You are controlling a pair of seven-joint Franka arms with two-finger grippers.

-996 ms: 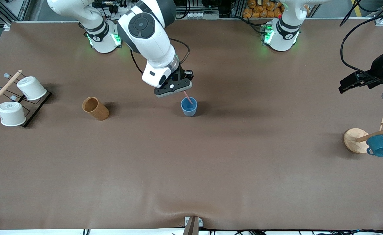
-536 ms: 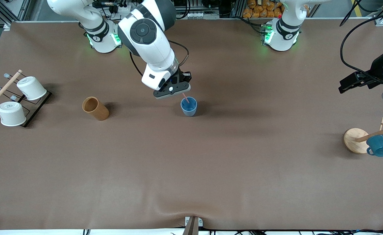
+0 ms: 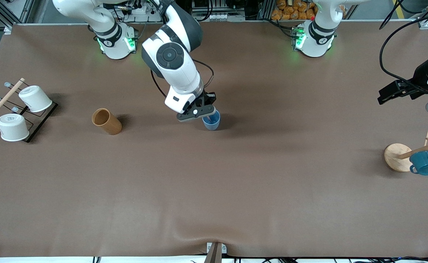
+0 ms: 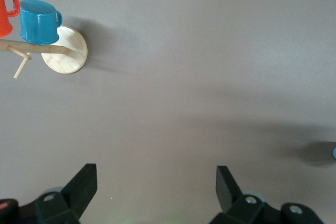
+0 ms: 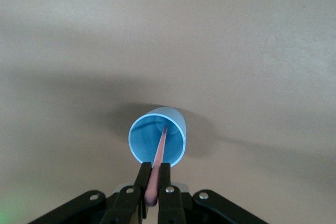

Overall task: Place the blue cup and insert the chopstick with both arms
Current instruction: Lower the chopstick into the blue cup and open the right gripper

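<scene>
Chopstick (image 5: 159, 160) is what I'm watching: its lower end is sitting inside the blue cup (image 3: 211, 121), which is standing upright mid-table, nearer the right arm's end. I'm seeing the right gripper (image 5: 154, 181) clamping the stick's top just over the cup's rim. I'm keeping the left gripper (image 4: 155, 182) waiting, fingers spread wide and holding nothing, above bare table near the wooden mug stand (image 3: 397, 157) and teal mug (image 3: 424, 163).

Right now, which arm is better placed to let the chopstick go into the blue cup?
The right. The right gripper is shut on the chopstick, whose tip is already inside the blue cup. The left gripper waits open at the left arm's end of the table.
</scene>
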